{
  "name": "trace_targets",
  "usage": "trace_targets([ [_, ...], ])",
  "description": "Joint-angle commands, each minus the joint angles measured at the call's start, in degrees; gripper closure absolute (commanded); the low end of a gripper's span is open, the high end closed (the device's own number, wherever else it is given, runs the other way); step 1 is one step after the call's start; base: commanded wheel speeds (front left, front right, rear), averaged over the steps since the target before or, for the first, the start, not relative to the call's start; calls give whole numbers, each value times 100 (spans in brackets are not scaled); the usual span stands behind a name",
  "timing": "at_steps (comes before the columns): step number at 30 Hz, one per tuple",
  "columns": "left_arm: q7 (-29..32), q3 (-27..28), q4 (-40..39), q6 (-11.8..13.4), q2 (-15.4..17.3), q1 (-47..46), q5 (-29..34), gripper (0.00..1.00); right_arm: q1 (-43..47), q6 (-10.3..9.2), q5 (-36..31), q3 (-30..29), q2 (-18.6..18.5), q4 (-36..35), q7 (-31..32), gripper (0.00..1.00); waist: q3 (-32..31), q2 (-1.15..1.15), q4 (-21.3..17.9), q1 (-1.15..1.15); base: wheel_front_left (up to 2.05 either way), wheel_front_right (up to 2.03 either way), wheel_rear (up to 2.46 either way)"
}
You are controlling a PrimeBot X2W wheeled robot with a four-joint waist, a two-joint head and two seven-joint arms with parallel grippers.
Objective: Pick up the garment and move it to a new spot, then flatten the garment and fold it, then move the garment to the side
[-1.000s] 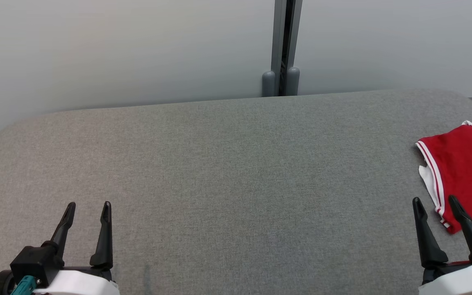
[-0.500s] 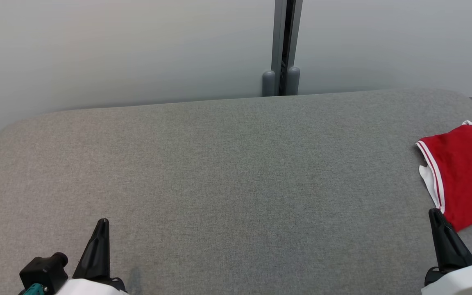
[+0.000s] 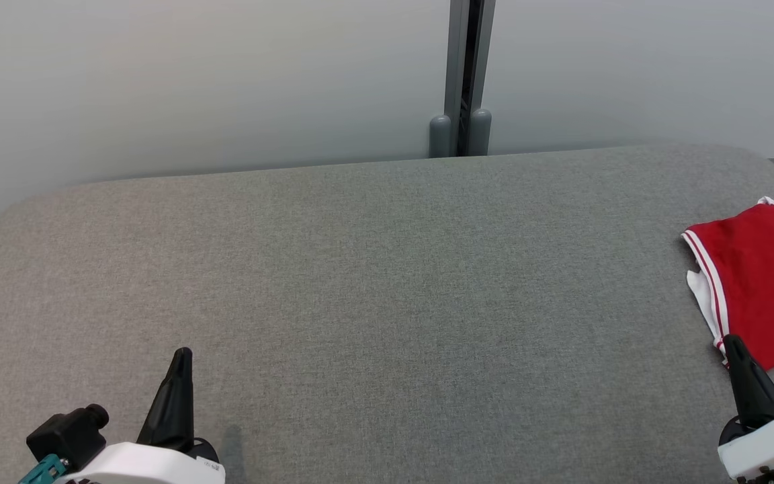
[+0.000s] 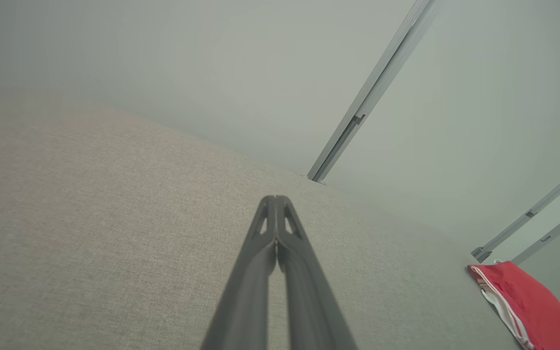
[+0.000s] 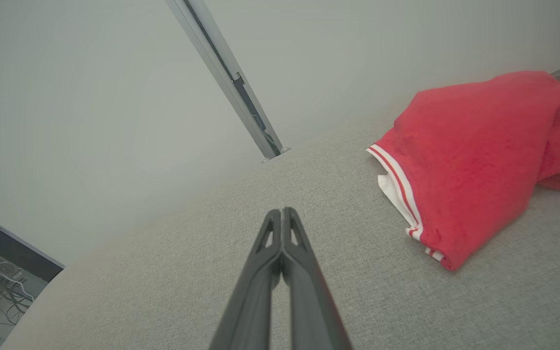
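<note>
Shut the right claw [image 3: 735,346] and the left claw [image 3: 182,356] within the last second, from fingers spread wide to fingers pressed tip to tip on nothing, and drew both a touch lower toward the near edge of the head view. Left the red garment [image 3: 760,282] in place meanwhile, unshifted at the far right end of the counter [image 3: 387,269] and partly cut off by the head view's right border. Looks, from the right wrist, like a doubled-over, slightly humped bundle: red outside, white lining and a red-and-white striped band along the edge facing the middle of the counter; not spread flat, and too lumpy to call neatly folded with any confidence. Nearest to it, the right claw, tip overlapping the garment's near corner in the head view yet clear of the cloth in its own wrist view, just beside it. Well apart at the lower left, the left claw, above bare grey weave. Behind all this, pale wall [image 3: 192,81] and a grey post [image 3: 462,67]. Fits two readings: folded and already set aside, claws closing to rest; or bunched at the side, awaiting pickup. Cannot settle between them from this
</note>
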Motion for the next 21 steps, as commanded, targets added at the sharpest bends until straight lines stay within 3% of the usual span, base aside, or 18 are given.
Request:
trace_targets([
  [1,-46,20,-17,-68,23,-203,-221,100,-196,0,247,-90,-77,16,79,100,1,0,-1,0,0,0,0],
  [21,-166,-47,269,-403,-238,-495,-1629,100,-671,0,1783,-539,-159,677,592,100,12,0,-12,0,0,0,0],
])
